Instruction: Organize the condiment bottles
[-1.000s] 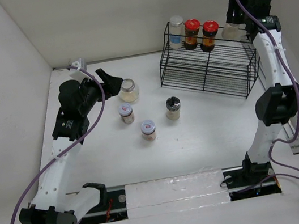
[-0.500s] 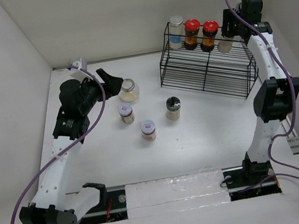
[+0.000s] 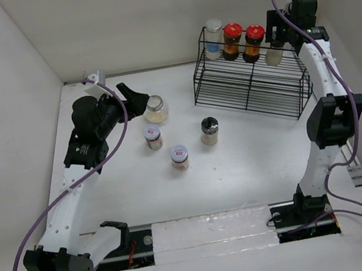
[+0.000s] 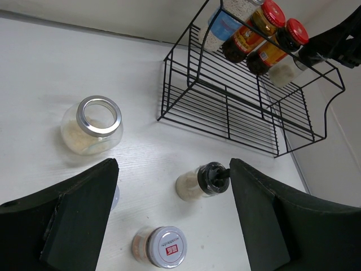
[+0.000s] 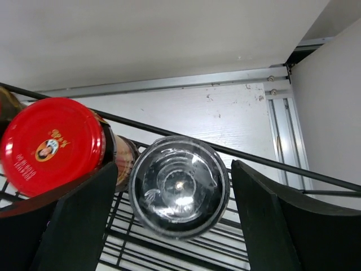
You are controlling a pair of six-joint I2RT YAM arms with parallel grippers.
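While left fingers (image 4: 73, 214) gape above table (image 4: 51, 68), right fingers (image 5: 271, 220) spread around clear jar (image 5: 179, 186), seemingly not touching.

White wood-grain tabletop (image 3: 254, 158), black wire rack (image 3: 249, 86) standing at its 1 o'clock, wide silver-lidded jar (image 3: 156, 109) at 11 o'clock, small jar (image 3: 152, 137) near that one's 6 o'clock, red-labelled white-lidded jar (image 3: 180, 157) near centre, black-capped jar (image 3: 209, 131) at its 2 o'clock, none touching.

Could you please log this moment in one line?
left fingers open near round jar | right fingers open around clear jar on wire rack top tier
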